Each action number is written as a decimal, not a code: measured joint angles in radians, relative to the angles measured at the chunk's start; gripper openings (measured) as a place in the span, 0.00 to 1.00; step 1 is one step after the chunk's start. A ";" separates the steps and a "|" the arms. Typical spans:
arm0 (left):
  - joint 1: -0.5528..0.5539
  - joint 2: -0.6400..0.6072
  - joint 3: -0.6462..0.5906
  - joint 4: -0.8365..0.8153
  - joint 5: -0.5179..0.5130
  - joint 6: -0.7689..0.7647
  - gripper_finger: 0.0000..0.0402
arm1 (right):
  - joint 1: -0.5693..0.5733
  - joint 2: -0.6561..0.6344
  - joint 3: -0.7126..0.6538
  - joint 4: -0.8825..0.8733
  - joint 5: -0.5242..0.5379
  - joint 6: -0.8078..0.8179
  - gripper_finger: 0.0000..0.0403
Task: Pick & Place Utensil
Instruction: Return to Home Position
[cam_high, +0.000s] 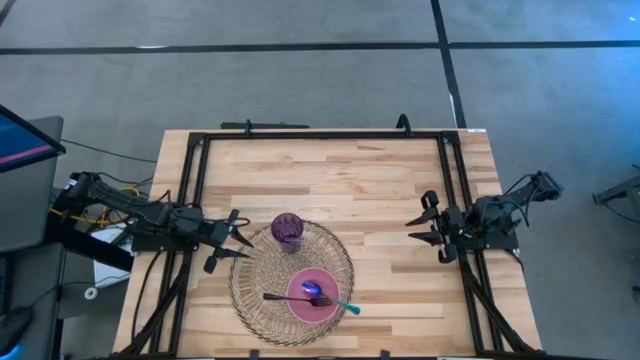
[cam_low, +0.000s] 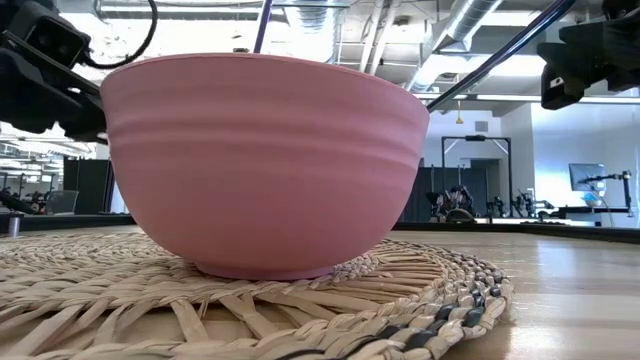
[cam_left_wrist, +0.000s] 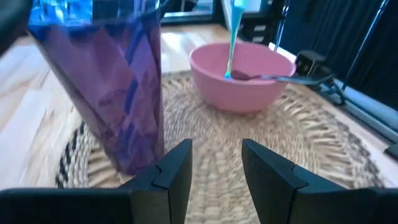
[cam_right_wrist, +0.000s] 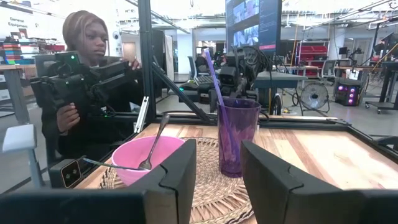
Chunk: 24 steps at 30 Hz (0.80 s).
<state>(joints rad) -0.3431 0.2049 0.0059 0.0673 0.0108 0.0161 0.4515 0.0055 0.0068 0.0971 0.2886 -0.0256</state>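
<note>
A round woven placemat (cam_high: 262, 290) lies at the table's near middle. On it stand a pink bowl (cam_high: 313, 297) and, farther back, a clear purple cup (cam_high: 288, 228) with a purple utensil (cam_right_wrist: 214, 74) upright inside. A dark metal fork (cam_high: 275, 296) lies across the bowl's rim, sticking out to the left. A teal-handled utensil (cam_high: 347, 307) leans on the bowl's right rim. My left gripper (cam_high: 235, 245) hovers open at the mat's left edge, beside the cup (cam_left_wrist: 112, 81). My right gripper (cam_high: 430, 230) is open over bare wood, right of the mat.
A black frame (cam_high: 320, 135) runs along the table's far, left and right sides. Bare wood (cam_high: 380, 190) lies beyond and to the right of the mat. A person (cam_right_wrist: 87, 93) sits beyond the table's near side, toward the left corner.
</note>
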 joint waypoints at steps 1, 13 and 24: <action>0.000 -0.011 0.000 -0.001 0.004 0.002 0.35 | 0.000 0.000 0.000 0.000 0.000 0.000 0.29; 0.000 -0.126 0.000 -0.050 0.008 0.029 0.35 | 0.000 0.000 0.000 0.000 0.000 0.000 0.29; 0.000 -0.205 0.000 -0.051 0.008 0.028 0.35 | 0.000 0.000 0.000 0.000 0.000 0.000 0.29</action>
<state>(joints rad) -0.3433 -0.0002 0.0063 0.0162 0.0187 0.0444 0.4515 0.0055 0.0067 0.0967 0.2886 -0.0254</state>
